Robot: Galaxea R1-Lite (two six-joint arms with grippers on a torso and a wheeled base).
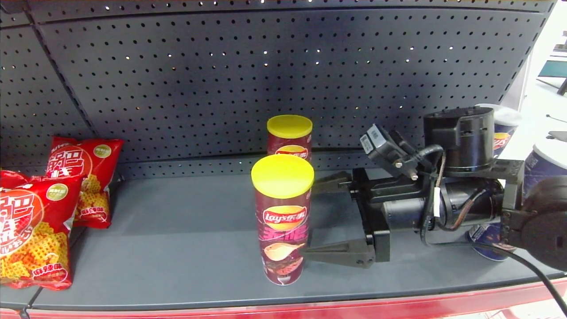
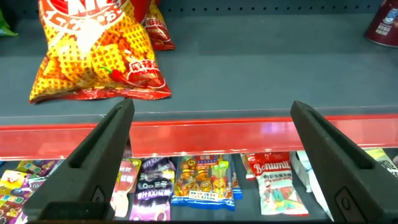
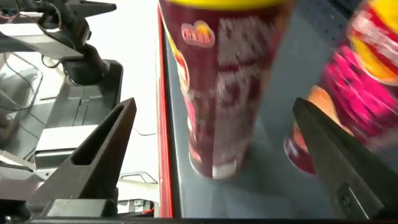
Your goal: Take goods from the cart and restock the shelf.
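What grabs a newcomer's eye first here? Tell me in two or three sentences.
A maroon chip can with a yellow lid stands upright at the middle of the grey shelf, with a second can right behind it. The right tool is open, one finger on each side of the front can, not clamped. Red snack bags sit at the shelf's left end.

We see shelf [image 1: 177, 248] lit evenly fr. above/front, w/ darker band along its far side. Pinpoints of light come thru pegboard [image 1: 221, 79] holes. Room at far right blown out white. Pegboard edges bow twd corners. Faint glare on red rail [image 2: 273, 127].
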